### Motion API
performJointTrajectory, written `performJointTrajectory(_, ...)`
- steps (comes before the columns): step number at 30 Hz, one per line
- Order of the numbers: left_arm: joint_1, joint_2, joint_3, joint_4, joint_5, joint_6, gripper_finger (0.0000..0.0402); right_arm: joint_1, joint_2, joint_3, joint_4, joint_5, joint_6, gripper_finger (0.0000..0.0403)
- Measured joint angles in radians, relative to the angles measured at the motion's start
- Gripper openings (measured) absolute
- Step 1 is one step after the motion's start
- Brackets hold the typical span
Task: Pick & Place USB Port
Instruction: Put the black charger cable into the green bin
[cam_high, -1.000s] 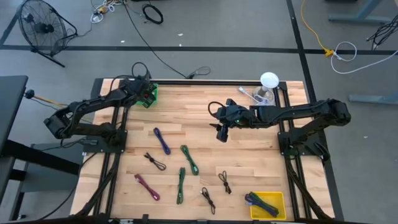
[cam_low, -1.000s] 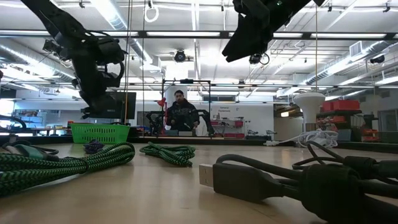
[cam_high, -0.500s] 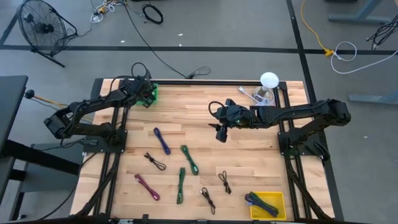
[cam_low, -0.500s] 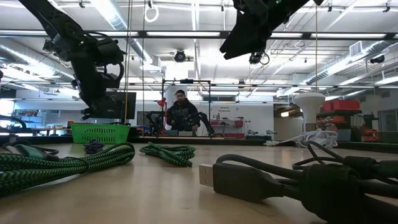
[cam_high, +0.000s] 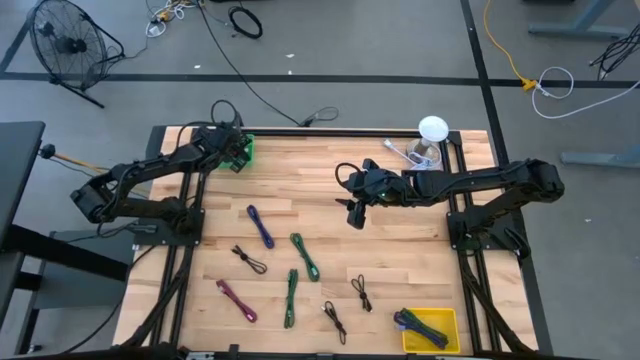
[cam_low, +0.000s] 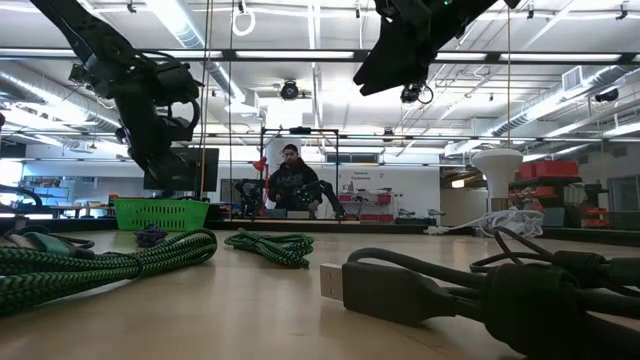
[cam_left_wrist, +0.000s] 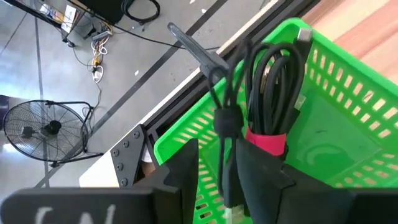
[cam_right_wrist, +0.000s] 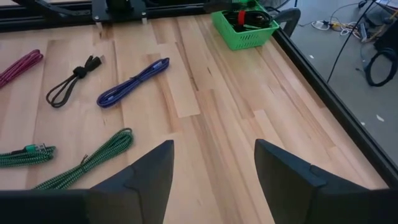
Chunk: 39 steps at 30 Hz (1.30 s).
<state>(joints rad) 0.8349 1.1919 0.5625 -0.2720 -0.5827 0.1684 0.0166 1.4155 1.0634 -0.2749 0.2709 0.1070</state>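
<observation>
Nearest the low camera, a black cable lies on the table with its USB plug facing left, beside a green braided cable. In the high view the near edge of the table carries a yellow tray holding dark cables, with small black cables, a pink cable and a green cable spread along the same zone. Toward mid-table lie another black cable, a second green cable and a purple cable. The right gripper hovers above bare wood at mid-table, its fingers spread wide with nothing between them. At the far left corner the left gripper hangs over the green basket, its fingers opening over a coiled black USB cable bound with a red band; the coil rests in the basket. At the far right corner a white dome stands beside a heap of white cable. Beyond the table a person sits in the room. On the floor, off the far left corner, stands a fan.
</observation>
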Motion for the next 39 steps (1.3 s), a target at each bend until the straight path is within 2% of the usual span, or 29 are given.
performJointTrajectory(7, -0.001, 0.0, 0.0, 0.082, 0.006, -0.045, 0.0123, 0.0, 0.0, 0.0, 0.0, 0.0, 0.001, 0.0224)
performJointTrajectory(11, -0.003, -0.002, 0.0, 0.078, 0.072, -0.058, 0.0122, 0.0, 0.0, 0.0, 0.0, 0.0, 0.001, 0.0224)
performJointTrajectory(15, -0.014, -0.002, 0.0, 0.034, 0.251, -0.066, 0.0122, 0.0, 0.0, 0.0, 0.0, 0.0, 0.001, 0.0224)
performJointTrajectory(20, -0.065, -0.004, 0.043, -0.101, 0.549, -0.189, 0.0122, 0.0, 0.0, 0.0, 0.0, 0.0, 0.001, 0.0224)
performJointTrajectory(22, -0.094, -0.004, 0.064, -0.166, 0.633, -0.211, 0.0122, 0.0, 0.0, 0.0, 0.003, 0.0, 0.001, 0.0224)
performJointTrajectory(24, -0.133, -0.004, 0.086, -0.238, 0.668, -0.22, 0.0122, 0.0, 0.0, 0.0, 0.01, 0.0, 0.001, 0.0224)
performJointTrajectory(29, -0.271, -0.004, 0.106, -0.352, 0.677, -0.18, 0.0122, 0.0, 0.0, 0.0, 0.027, 0.0, 0.006, 0.0224)
performJointTrajectory(35, -0.503, -0.004, 0.106, -0.37, 0.678, -0.185, 0.0122, 0.0, 0.0, 0.0, 0.042, 0.0, 0.012, 0.0224)
performJointTrajectory(39, -0.681, -0.005, 0.106, -0.366, 0.684, -0.249, 0.0122, 0.0, 0.0, 0.0, 0.048, 0.0, 0.016, 0.0224)
